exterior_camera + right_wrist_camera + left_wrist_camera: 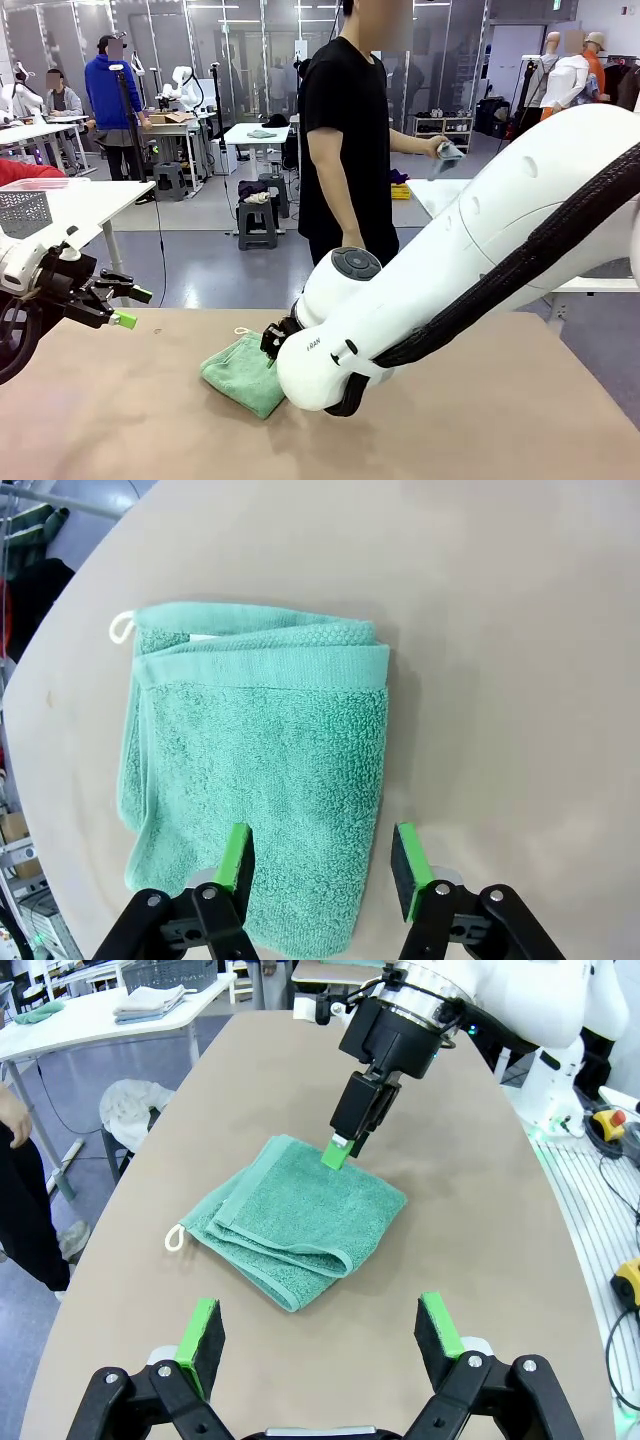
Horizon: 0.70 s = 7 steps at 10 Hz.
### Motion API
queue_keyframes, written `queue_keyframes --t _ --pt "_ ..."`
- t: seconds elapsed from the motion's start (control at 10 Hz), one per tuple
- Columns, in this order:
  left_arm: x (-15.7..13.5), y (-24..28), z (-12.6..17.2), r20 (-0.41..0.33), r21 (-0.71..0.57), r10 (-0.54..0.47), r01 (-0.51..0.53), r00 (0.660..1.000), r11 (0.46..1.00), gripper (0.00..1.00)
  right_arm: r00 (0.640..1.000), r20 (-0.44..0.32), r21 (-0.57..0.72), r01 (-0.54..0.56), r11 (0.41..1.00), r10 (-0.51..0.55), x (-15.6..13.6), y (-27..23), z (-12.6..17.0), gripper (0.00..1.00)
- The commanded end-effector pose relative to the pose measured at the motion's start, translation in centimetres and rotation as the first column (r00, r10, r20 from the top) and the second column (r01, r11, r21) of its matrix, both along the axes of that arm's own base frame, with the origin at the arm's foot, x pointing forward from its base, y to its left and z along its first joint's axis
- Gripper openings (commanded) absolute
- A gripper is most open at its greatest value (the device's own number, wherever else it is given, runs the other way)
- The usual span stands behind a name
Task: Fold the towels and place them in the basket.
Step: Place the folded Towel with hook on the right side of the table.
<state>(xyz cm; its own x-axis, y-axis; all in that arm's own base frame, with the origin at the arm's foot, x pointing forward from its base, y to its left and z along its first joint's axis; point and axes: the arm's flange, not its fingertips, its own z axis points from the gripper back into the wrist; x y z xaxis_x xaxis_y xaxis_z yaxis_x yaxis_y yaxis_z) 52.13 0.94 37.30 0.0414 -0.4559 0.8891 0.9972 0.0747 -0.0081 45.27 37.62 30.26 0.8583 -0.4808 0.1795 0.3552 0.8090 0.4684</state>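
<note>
R gripper (320, 855) part-open, astride towel (260, 740) edge

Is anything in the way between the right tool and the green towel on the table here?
Nothing visible stands between them. The right tool hangs open directly over one end of the green towel, its jaws straddling the towel's side edge, one over the terry and the other over the bare table.

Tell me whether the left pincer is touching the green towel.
Apart. The front view shows the left pincer open at the left edge of the table, with bare tabletop between it and the green towel.
</note>
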Motion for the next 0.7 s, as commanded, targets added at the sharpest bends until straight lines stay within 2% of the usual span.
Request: queue_keyframes --t 0.0,0.6 --pt "0.0 -0.1 0.1 -0.004 0.0 0.001 -0.001 1.0 1.0 0.97 0.998 0.023 0.005 0.051 0.999 -0.051 -0.3 1.3 -0.2 0.7" --pt "0.0 -0.1 0.1 -0.004 0.0 0.001 -0.001 1.0 1.0 0.97 0.999 0.029 -0.026 0.042 0.999 -0.042 -0.1 2.0 -1.4 0.7"
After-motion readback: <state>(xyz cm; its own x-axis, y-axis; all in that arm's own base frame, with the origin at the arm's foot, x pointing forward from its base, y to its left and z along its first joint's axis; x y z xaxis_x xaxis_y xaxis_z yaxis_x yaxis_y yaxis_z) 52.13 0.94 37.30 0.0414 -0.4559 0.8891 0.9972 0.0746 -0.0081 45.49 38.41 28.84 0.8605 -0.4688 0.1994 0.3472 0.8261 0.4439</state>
